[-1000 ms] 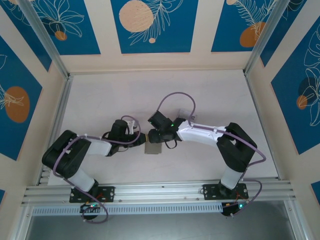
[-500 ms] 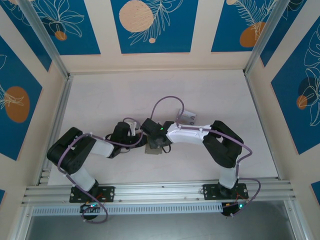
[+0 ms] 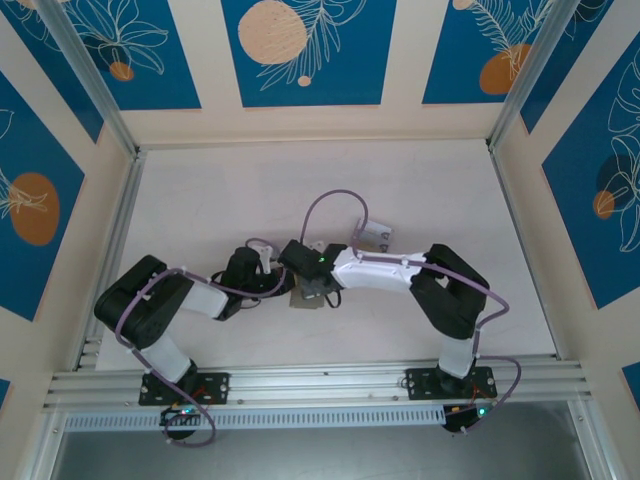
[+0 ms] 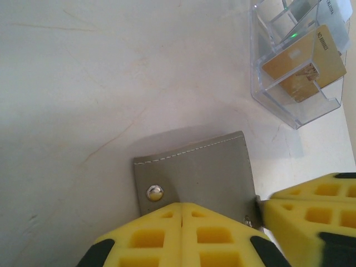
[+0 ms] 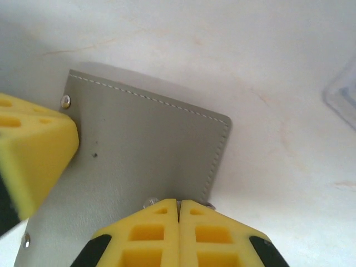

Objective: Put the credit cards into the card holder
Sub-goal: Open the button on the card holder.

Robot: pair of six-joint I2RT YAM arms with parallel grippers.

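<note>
The card holder (image 4: pixel 194 169) is a flat grey wallet with white stitching and metal snaps, lying closed between the two arms (image 3: pixel 304 298). My left gripper (image 4: pixel 182 207) is shut, its yellow fingers pinching one edge of the holder beside a snap. My right gripper (image 5: pixel 178 203) is shut on the opposite edge (image 5: pixel 144 144), with a snap on each side of its tips. Each wrist view shows the other gripper's yellow finger at the holder's side. The credit cards, an orange-tan one (image 4: pixel 303 62) and pale ones, stand in a clear plastic box (image 4: pixel 295 103).
The clear box (image 3: pixel 372 235) sits just behind the right forearm, a short way from the holder. Pale tabletop lies all around. Aluminium rails (image 3: pixel 110 250) run along the left, right and near sides, with blue patterned walls beyond.
The right arm has come down a little at the holder, and its gripper has closed on the edge. The left gripper stayed shut in place.
</note>
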